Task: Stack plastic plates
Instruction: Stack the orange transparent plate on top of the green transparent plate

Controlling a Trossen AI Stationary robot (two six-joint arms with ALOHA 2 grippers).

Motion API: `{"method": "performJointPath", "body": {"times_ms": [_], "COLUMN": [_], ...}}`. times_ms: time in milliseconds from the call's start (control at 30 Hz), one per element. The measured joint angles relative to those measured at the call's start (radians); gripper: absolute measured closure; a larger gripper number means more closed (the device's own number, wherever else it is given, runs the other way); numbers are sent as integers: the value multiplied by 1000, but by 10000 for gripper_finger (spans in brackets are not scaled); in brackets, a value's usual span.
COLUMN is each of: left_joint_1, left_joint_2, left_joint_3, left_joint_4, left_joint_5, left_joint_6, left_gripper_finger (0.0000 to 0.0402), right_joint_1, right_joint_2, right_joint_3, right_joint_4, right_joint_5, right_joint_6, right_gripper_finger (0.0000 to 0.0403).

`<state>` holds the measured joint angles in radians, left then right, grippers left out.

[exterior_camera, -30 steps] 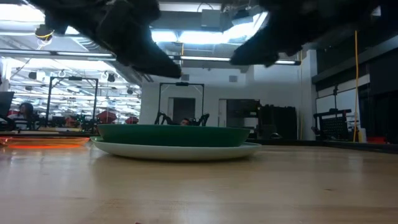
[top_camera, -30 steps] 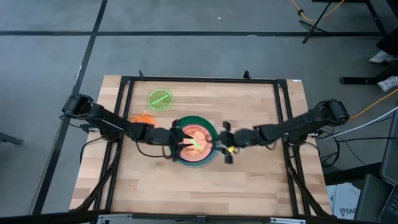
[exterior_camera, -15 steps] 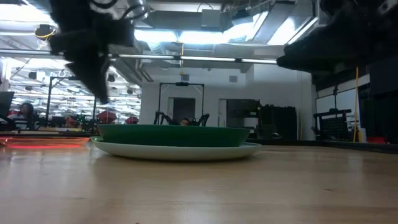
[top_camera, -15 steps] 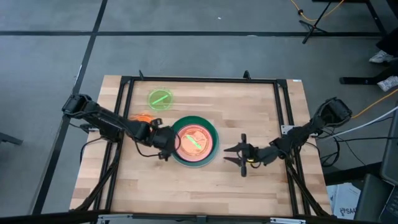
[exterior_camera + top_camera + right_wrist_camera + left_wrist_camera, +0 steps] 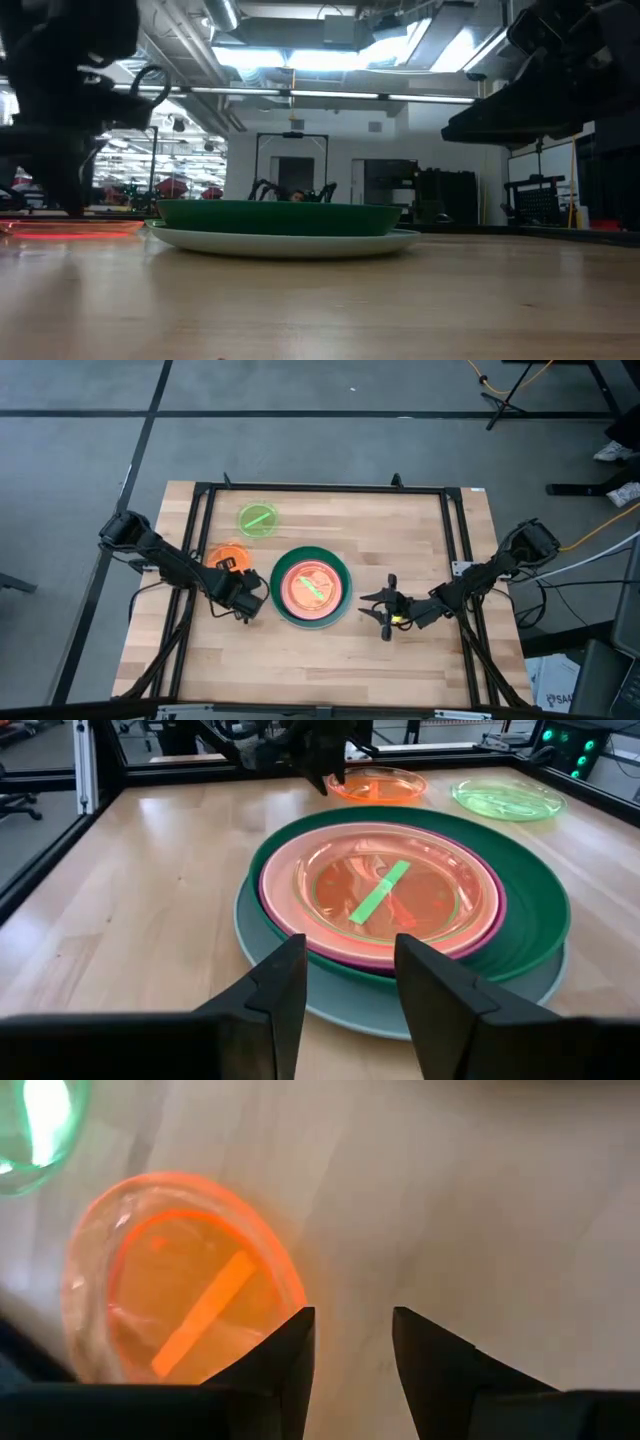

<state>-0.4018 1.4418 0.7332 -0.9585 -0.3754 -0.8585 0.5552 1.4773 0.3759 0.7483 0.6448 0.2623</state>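
Note:
A stack of plates [image 5: 312, 588] sits mid-table: a light blue plate [image 5: 260, 955] at the bottom, a dark green one [image 5: 530, 910], a magenta one [image 5: 495, 915], then translucent pink [image 5: 330, 870] with a neon green streak on top. The stack also shows in the low view [image 5: 280, 225]. An orange plate [image 5: 226, 553] and a neon green plate [image 5: 258, 519] lie flat on the table, left and far-left of the stack. My left gripper [image 5: 250, 600] is open and empty, just left of the stack and near the orange plate [image 5: 180, 1280]. My right gripper [image 5: 387, 608] is open and empty, right of the stack.
A black frame [image 5: 320, 488] runs along the table's far, left and right sides. Bare wood lies between the stack and the near edge [image 5: 320, 670]. The room beyond the table shows in the low view.
My left gripper has drawn back from over the stack toward the table's left edge and now stands beside the orange plate. My right gripper has drawn back from the stack's right rim toward the table's right and near edges. The stack has stayed in place.

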Motion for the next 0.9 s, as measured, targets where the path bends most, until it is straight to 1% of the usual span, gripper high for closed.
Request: {"method": "performJointPath", "body": {"times_ms": [133,267,467,600,733,900], "left_joint_1": [-12,-20,-21,-21,-15,-9], "left_joint_2": [0,0,-3,-3,-2,-1], "left_joint_3": [-44,-103,-178,-194,-195,-196], "left_joint_4": [-6,0,56,63,69,74], "left_joint_5": [-18,-62,-68,-94,-113,-90], "left_joint_6": [-4,-4,-5,-5,-2,3], "left_gripper_finger": [272,272,272,275,301,359], "right_joint_1": [0,0,0,0,0,0], "right_joint_2": [0,0,0,0,0,0], "right_joint_3": [0,0,0,0,0,0], "right_joint_4": [-4,-8,-13,-17,-18,-19], "right_joint_5": [0,0,2,45,54,54], "right_joint_6": [1,3,3,4,7,7], "right_gripper_finger": [258,258,258,258,258,258]}}
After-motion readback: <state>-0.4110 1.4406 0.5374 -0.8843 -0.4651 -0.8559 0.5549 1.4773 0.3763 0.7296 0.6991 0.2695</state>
